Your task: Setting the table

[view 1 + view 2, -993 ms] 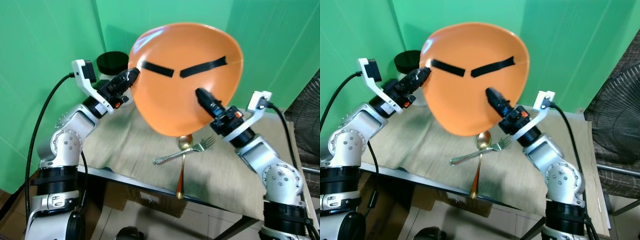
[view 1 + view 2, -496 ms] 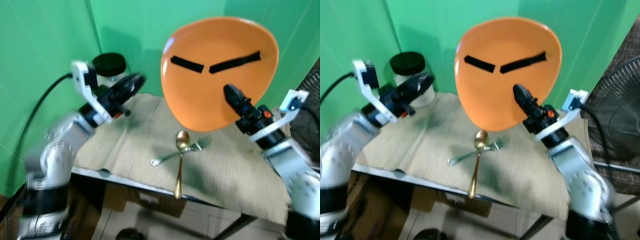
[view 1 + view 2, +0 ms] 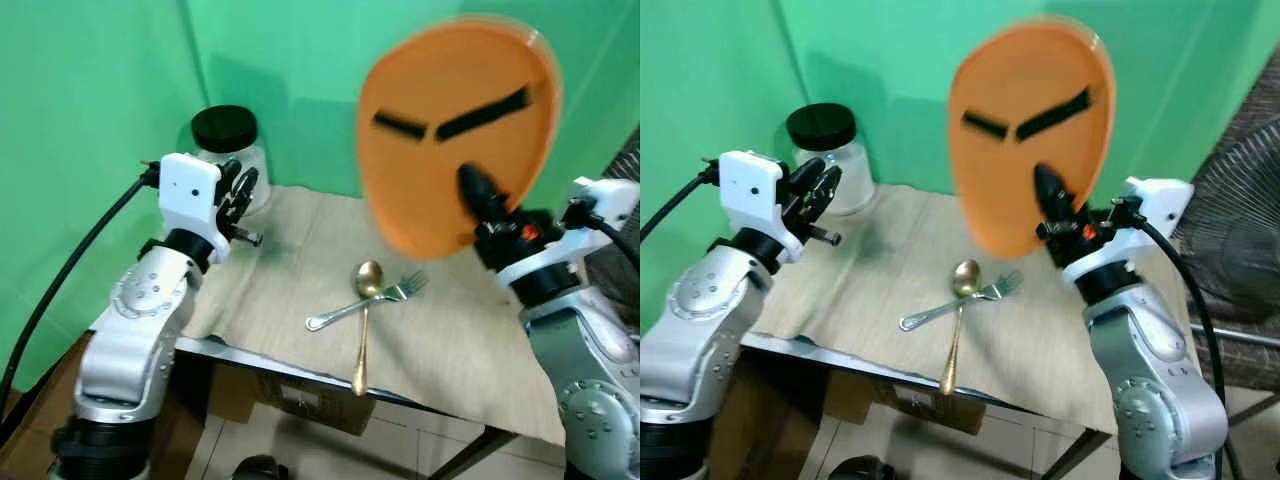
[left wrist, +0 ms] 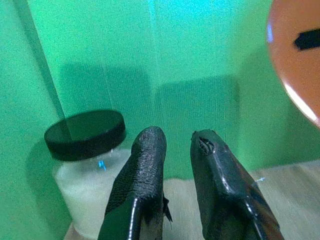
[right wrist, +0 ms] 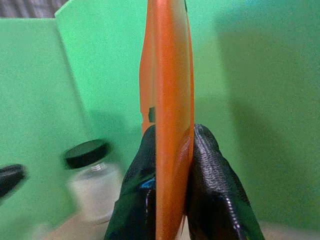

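Right gripper (image 3: 1048, 195) held the orange plate (image 3: 1035, 120) upright in the air above the table (image 3: 1040, 350).

The plate looked stiff, light and smooth, probably plastic, so I judged it could slip or swing if pinched only at 1 point on the rim; a hold low on the edge, as here, seemed best, with slow motion. The 2 black fingers (image 5: 137, 195) were clamped on its lower edge, 1 on each face, and the plate rose straight up from them. Under it lay a gold spoon (image 3: 364, 320) crossed over a silver fork (image 3: 360, 305). The left gripper (image 3: 240, 190) stood near the glass jar (image 3: 225, 150), holding nothing, its fingers a little apart.
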Motion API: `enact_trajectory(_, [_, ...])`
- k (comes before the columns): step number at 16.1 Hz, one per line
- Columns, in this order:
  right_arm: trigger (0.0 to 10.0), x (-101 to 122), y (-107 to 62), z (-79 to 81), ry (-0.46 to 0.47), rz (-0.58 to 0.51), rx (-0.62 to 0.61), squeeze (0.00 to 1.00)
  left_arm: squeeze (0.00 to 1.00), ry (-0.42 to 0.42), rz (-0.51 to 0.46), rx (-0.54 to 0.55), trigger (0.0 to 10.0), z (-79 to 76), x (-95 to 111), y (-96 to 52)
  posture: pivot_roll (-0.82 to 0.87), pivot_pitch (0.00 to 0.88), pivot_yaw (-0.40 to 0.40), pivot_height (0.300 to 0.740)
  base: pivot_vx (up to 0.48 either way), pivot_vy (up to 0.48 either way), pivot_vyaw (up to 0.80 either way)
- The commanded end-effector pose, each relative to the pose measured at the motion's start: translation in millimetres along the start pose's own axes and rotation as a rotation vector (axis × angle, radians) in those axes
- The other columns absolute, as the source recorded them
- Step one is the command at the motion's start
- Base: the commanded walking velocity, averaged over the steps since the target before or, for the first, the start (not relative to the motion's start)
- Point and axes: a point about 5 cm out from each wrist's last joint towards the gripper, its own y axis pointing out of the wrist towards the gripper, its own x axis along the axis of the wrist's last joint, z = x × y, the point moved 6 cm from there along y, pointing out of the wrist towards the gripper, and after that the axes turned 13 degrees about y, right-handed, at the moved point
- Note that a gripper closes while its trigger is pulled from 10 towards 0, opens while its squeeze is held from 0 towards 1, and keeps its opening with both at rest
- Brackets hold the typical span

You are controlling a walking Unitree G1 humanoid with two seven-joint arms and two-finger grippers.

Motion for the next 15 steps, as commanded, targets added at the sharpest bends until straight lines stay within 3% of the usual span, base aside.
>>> enact_trajectory(1, [10.0, 8.8, 2.7, 7.2, -0.084, -0.058, 0.011, 0.0, 0.0, 0.029, -0.014, 0.015, 10.0, -0.9, 3.2, 1.4, 0.08, 0.0, 0.057, 0.74, 0.0, 0.0, 0.0])
enact_trajectory(4, [10.0, -0.9, 4.9, 2.4, -0.097, -0.03, -0.031, 0.0, 0.0, 0.039, -0.015, 0.019, 10.0, -5.2, 4.1, -0.1, 0.09, 0.0, 0.039, 0.74, 0.0, 0.0, 0.0])
enact_trajectory(7, [10.0, -27.1, 8.3, -4.0, -0.031, 0.027, -0.087, 0.0, 0.0, 0.041, 0.011, 0.046, 10.0, -2.7, -4.1, -1.9, 0.09, 0.0, 0.034, 0.74, 0.0, 0.0, 0.0])
enact_trajectory(10, [10.0, -31.0, 10.6, -5.1, -0.05, 0.041, -0.094, 0.0, 0.0, 0.039, 0.025, 0.048, 10.0, -1.9, -7.5, -4.5, 0.08, 0.0, 0.038, 0.74, 0.0, 0.0, 0.0])
enact_trajectory(15, [10.0, -37.0, 13.4, -9.3, -0.071, 0.067, -0.101, 0.0, 0.0, 0.046, 0.031, 0.054, 10.0, -3.0, -8.5, -5.4, 0.09, 0.0, 0.021, 0.74, -0.263, 0.0, 0.0])
